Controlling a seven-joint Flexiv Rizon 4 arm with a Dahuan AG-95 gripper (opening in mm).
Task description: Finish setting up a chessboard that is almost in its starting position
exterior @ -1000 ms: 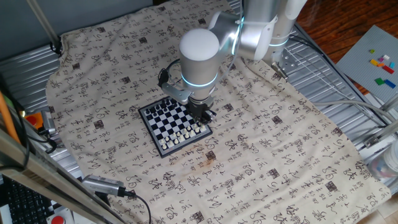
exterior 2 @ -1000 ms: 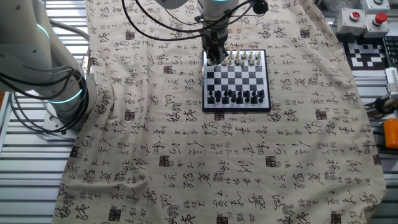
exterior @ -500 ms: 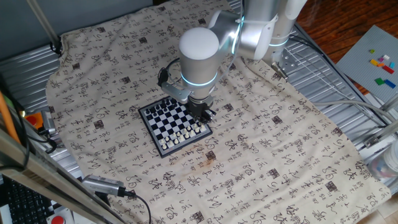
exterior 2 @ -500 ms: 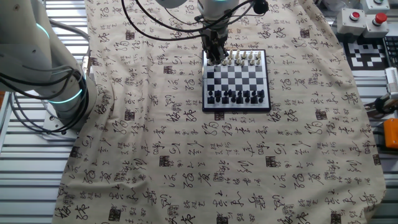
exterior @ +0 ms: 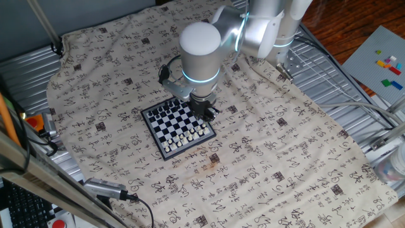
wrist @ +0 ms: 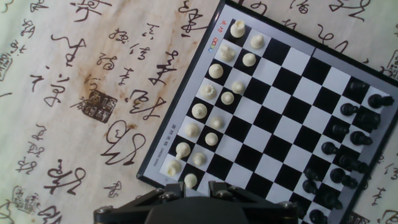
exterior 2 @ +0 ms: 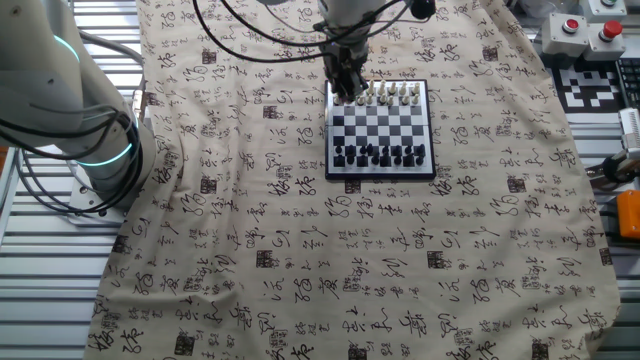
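The chessboard (exterior: 152,119) lies on the patterned cloth, with white pieces (exterior: 186,136) along its near edge and dark pieces (exterior: 166,109) along its far edge. It also shows in the other fixed view (exterior 2: 380,126) and the hand view (wrist: 280,106). My gripper (exterior: 206,113) hangs over the board's white-side corner (exterior 2: 345,92). In the hand view the gripper (wrist: 190,186) is nearly closed, its fingers (wrist: 163,194) standing slightly apart on either side of a white pawn (wrist: 190,180) that stands on its square at the end of the pawn row. Dark pieces (wrist: 348,143) line the far side.
My arm's base stands at the cloth's left edge. Red buttons (exterior 2: 585,28) sit at the back right. A cabled device (exterior: 104,188) lies by the cloth's front edge. A grey plate with coloured bricks (exterior: 386,63) is at the far right.
The arm has lifted slightly, still over the board's corner. The white pawn stays on its square.
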